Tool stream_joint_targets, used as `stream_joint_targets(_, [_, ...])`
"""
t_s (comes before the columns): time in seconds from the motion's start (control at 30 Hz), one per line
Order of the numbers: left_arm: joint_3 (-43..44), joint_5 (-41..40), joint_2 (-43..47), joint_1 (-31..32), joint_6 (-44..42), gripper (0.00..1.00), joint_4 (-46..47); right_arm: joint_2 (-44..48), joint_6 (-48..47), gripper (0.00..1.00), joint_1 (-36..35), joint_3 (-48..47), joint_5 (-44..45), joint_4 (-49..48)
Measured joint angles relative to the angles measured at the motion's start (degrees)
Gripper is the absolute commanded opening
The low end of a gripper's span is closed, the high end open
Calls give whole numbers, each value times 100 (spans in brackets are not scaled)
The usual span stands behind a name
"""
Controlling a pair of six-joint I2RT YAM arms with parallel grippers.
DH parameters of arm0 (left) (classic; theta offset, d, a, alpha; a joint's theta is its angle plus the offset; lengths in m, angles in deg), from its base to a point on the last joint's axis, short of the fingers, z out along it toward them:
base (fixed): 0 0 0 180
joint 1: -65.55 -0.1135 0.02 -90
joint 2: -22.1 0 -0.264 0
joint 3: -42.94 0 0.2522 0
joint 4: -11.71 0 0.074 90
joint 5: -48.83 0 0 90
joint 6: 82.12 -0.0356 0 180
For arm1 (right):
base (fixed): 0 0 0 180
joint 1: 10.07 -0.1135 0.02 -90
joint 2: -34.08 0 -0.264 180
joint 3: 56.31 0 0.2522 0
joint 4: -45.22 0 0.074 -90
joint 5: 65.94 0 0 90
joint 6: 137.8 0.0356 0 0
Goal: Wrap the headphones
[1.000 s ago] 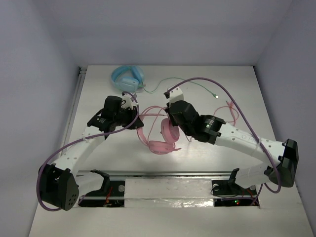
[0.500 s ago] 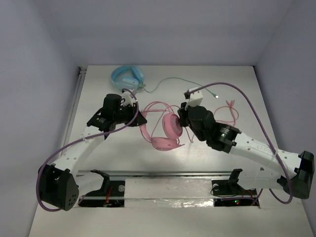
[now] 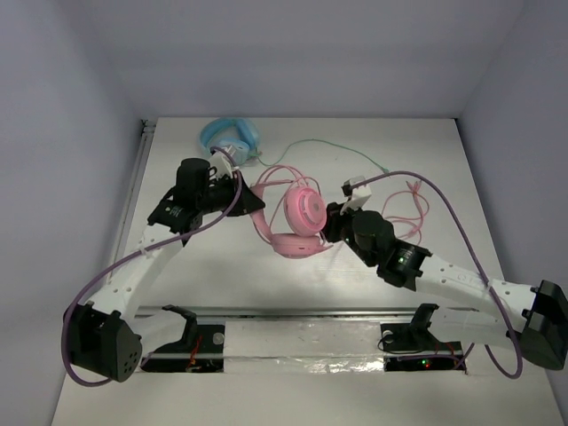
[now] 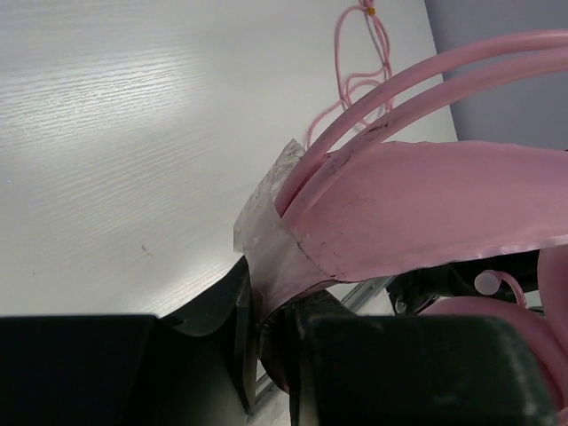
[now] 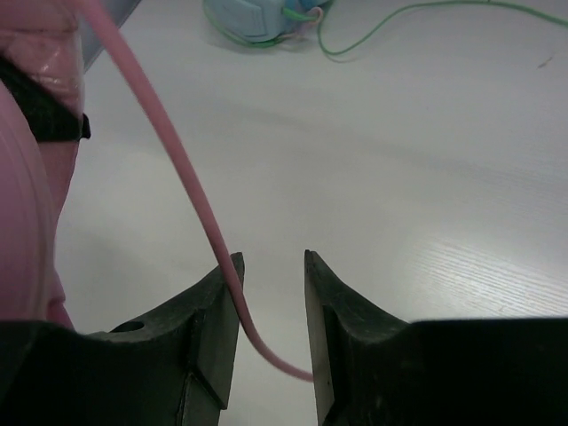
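Headphones (image 3: 300, 213) judged light, band (image 4: 426, 204) springy — clamped by left gripper (image 3: 251, 202), frame centre. Cable (image 5: 164, 142) limp, thin — run unpinched through part-open right gripper (image 5: 271, 293); best gripped there.

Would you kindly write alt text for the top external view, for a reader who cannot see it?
Pink headphones sit at centre: the left gripper clamps the headband, and the right gripper is beside an earcup. The pink cable loops to the right; light blue headphones with a green cable lie farther back.
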Motion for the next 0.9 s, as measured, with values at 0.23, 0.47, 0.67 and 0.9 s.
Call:
stream_joint_targets(0.23, [258, 103, 0, -142, 212, 0, -35, 28, 267, 42, 28, 793, -608, -1014])
stream_joint_targets(0.47, [702, 162, -2, -385, 297, 0, -212, -4, 658, 46, 55, 1394, -1040, -1818])
stream_joint_targets(0.67, [1003, 284, -2, -605, 501, 0, -149, -302, 826, 47, 107, 1523, -1397, -2229])
stream_joint_targets(0.9, [1196, 472, -2, -693, 702, 0, -120, -1357, 809, 47, 225, 1408, -2304, -2962])
